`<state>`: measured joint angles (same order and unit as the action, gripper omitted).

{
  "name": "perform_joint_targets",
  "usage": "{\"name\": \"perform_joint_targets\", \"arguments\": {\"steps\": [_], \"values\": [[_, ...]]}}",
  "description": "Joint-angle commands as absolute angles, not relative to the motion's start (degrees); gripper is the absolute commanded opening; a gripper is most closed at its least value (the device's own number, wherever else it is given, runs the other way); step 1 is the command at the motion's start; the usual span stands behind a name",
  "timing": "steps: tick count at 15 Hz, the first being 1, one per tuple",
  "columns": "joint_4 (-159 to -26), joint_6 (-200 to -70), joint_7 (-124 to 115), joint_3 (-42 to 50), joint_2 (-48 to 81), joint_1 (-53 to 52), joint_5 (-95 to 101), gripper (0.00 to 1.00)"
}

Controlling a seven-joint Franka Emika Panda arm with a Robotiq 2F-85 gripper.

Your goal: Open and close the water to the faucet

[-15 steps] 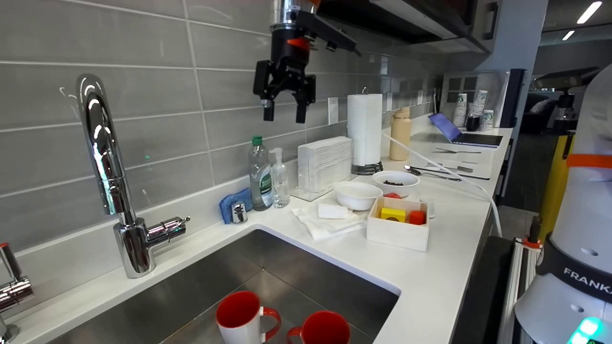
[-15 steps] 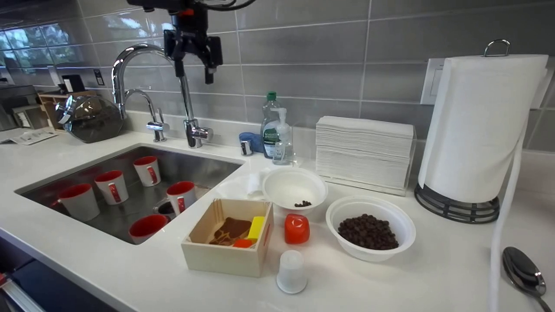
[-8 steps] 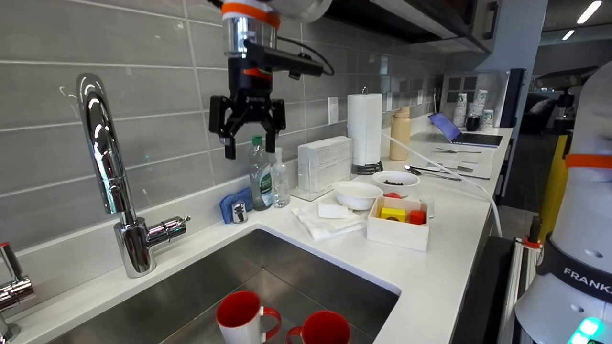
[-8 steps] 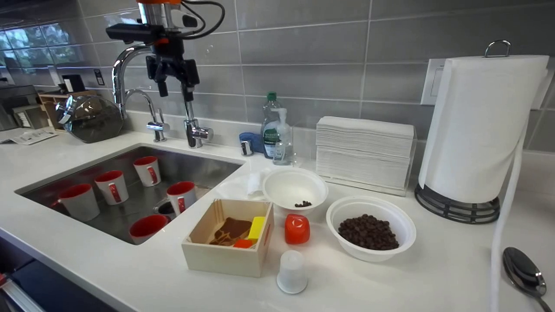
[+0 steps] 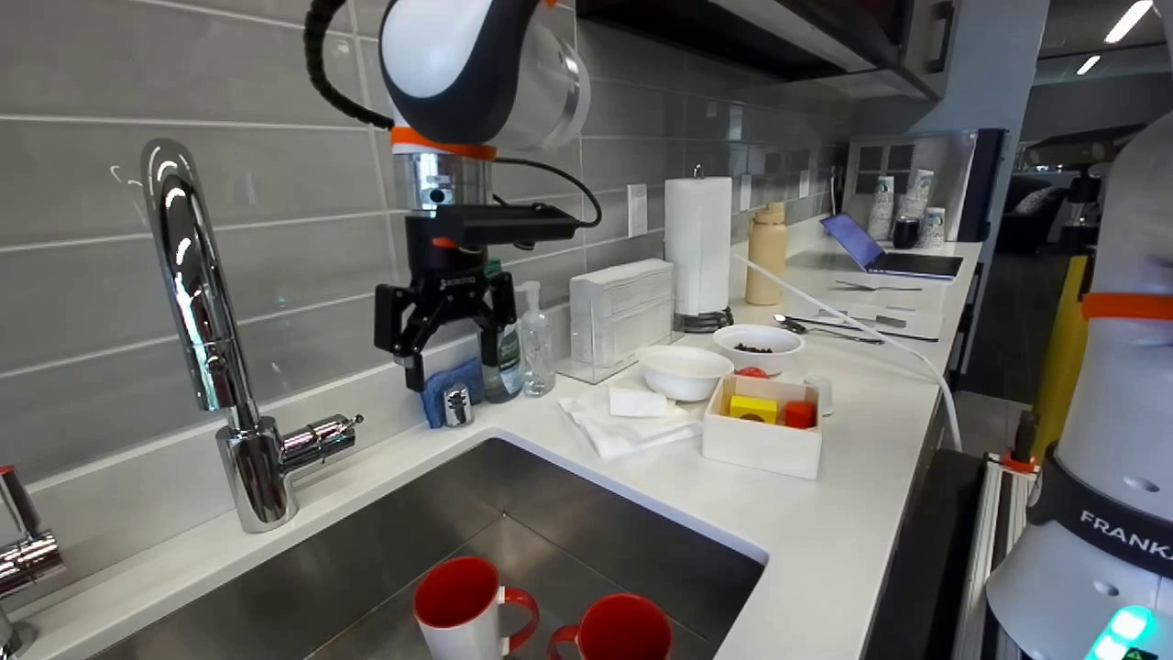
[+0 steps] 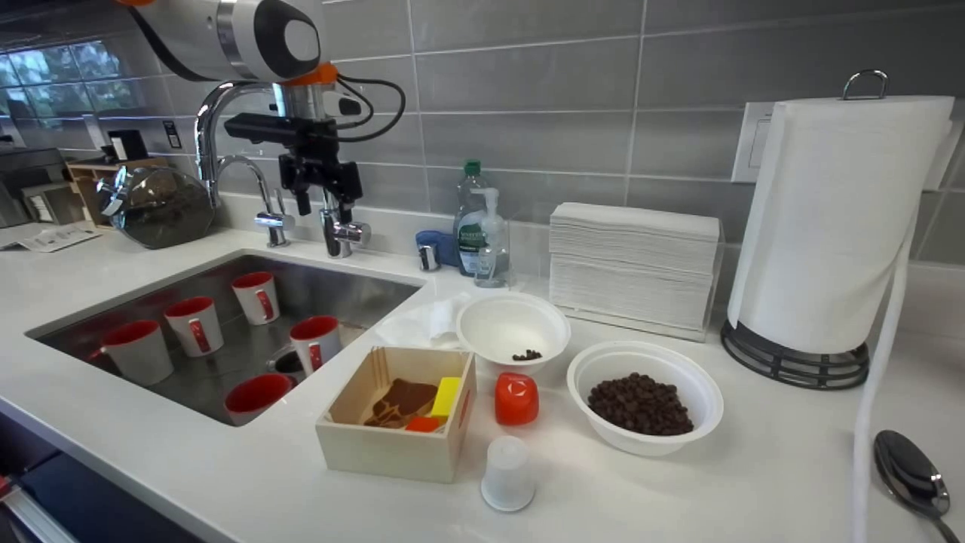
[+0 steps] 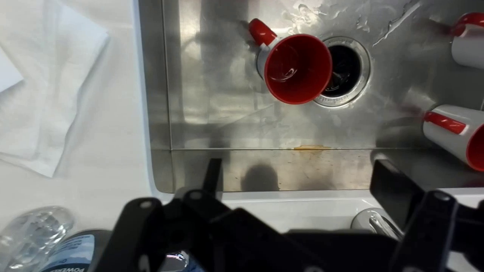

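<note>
five red-and-white mugs point(image 6: 194, 332) sit in the steel sink point(image 6: 339, 283). faucet point(image 5: 213, 367) stands upright on the narrow white ledge point(image 5: 394, 465) between far sink edge and tiled wall point(image 5: 275, 174); spout point(image 5: 174, 197) arched high, short lever handle point(image 5: 319, 442) pointing right in both exterior views. gripper point(image 5: 453, 363) hangs pointing down, in an exterior view right of the lever handle and a little higher, a gap showing between. jaws spread wide: from the wrist view, fingers point(image 7: 391, 189) well apart, sink edge and ledge visible between them. tighter room to the right: blue cloth point(image 6: 443, 247), chrome cap point(image 6: 428, 257), green-capped bottle point(image 6: 469, 234) and pump bottle point(image 6: 492, 253) bunched by the sink's far corner. wooden box point(image 6: 384, 456) near, just right of the sink; strip of white counter point(image 6: 105, 418) runs along the near edge.
</note>
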<state>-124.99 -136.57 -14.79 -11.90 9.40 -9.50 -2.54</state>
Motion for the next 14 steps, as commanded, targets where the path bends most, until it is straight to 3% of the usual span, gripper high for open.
{"name": "perform_joint_targets", "arguments": {"steps": [1,14], "values": [[-118.09,-136.79,-17.1,-10.8,15.7,-11.74,-1.11,1.0],[-105.76,-139.12,-23.05,-5.44,28.33,-17.49,1.79,1.0]]}}
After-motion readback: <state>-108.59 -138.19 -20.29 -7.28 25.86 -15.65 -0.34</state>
